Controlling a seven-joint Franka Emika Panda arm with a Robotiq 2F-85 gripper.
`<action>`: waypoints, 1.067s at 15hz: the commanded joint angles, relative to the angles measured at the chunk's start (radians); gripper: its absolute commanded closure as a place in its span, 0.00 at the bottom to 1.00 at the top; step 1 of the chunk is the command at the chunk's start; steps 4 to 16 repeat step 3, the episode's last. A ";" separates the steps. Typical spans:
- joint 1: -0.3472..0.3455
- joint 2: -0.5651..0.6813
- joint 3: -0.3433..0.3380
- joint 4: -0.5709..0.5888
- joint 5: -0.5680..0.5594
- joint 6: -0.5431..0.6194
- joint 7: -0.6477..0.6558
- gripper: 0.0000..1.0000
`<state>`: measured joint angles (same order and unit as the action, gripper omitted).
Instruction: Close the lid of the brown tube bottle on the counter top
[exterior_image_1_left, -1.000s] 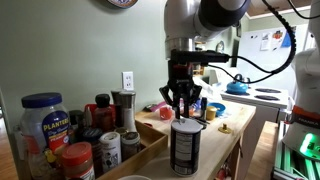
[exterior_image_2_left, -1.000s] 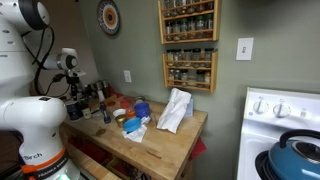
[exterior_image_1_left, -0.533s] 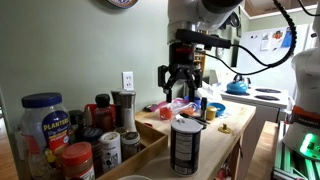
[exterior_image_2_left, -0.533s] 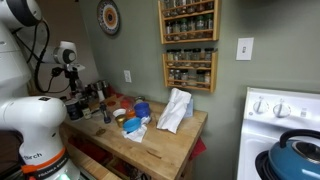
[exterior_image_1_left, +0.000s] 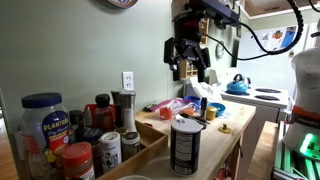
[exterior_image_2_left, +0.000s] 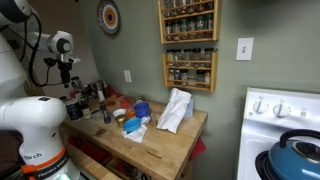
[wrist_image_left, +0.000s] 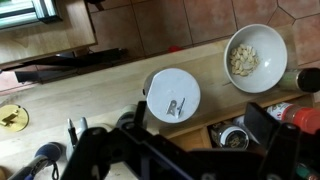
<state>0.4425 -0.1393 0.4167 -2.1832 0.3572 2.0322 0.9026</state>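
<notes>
- Jaws spread wide with nothing between them; gripper (exterior_image_1_left: 188, 58) hangs high in the air, well above the brown tube bottle (exterior_image_1_left: 186, 148).
- Brown tube bottle stands upright on the counter top (exterior_image_1_left: 212, 142), near the worktop end closest to that exterior camera and closer to the open front edge than to the wall edge.
- The lid (exterior_image_1_left: 186, 123) sits flat on top of the bottle; can't tell if it is pressed fully home.
- Wrist view: lid (wrist_image_left: 172, 95) is a pale round disc with a small dark mark, between the dark fingers (wrist_image_left: 268, 135) and clear of both.
- White bowl (wrist_image_left: 255, 57) of pale pieces is on the worktop near the lid, not touching.
- Blue-lidded jar (exterior_image_1_left: 42, 120) and red-capped jar (exterior_image_1_left: 77, 158) stand toward the wall edge at that same end.
</notes>
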 joint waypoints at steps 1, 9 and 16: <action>-0.017 -0.004 0.013 0.016 0.001 -0.029 -0.001 0.00; -0.020 -0.010 0.013 0.024 0.001 -0.042 -0.001 0.00; -0.020 -0.010 0.013 0.024 0.001 -0.042 -0.001 0.00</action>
